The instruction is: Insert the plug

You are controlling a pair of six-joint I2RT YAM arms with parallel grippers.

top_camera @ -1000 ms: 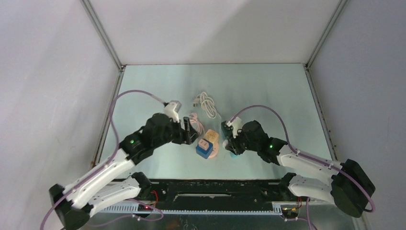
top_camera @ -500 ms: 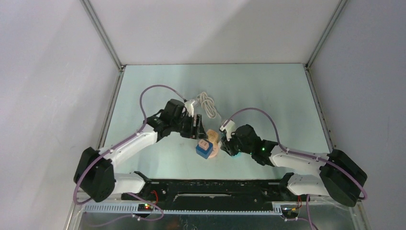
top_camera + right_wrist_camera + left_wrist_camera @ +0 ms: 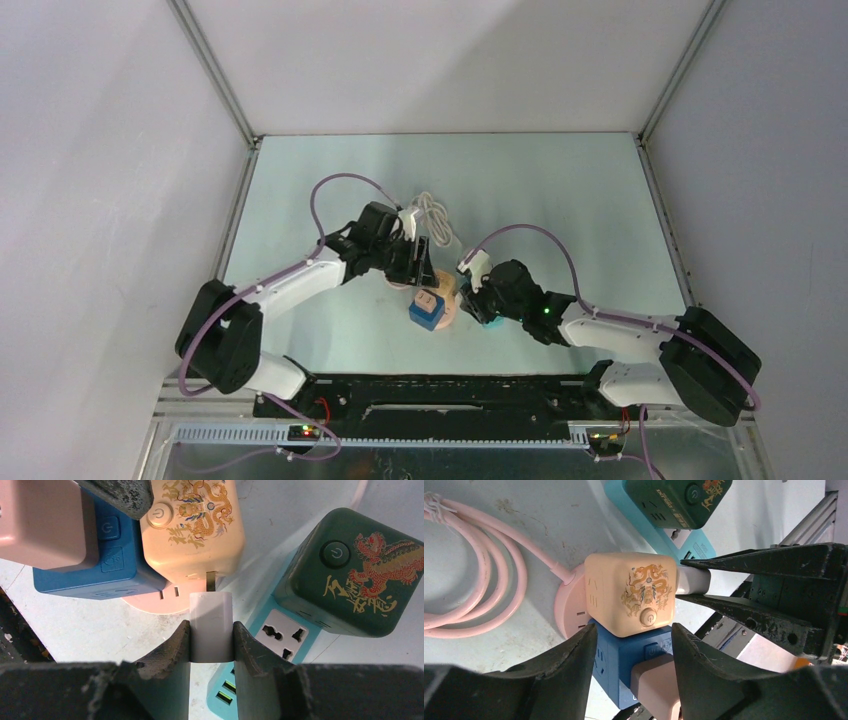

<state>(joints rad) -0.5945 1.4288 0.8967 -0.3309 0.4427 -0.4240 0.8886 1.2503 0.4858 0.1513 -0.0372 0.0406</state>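
My right gripper (image 3: 211,627) is shut on a white plug (image 3: 211,615). Its metal prongs (image 3: 211,581) touch the side of a cream socket cube (image 3: 192,525) with a gold dragon print. I cannot tell how far in they are. The cream cube (image 3: 441,283) sits on a pink round base (image 3: 566,605) beside a blue socket cube (image 3: 619,665). A pink plug (image 3: 654,690) is in the blue cube. My left gripper (image 3: 633,630) is open, its fingers (image 3: 569,660) on either side of the cubes. In the top view it (image 3: 420,262) is just behind them, with the right gripper (image 3: 470,295) to their right.
A dark green cube (image 3: 350,575) stands on a teal power strip (image 3: 280,630) right of the plug. A pink cable (image 3: 474,580) coils left of the base. A coiled white cable (image 3: 432,215) lies further back. The frame rail (image 3: 450,385) runs along the near edge.
My left arm has stretched forward and right, bringing its open gripper up to the cubes. My right gripper has moved slightly left with the white plug, towards the cream cube.
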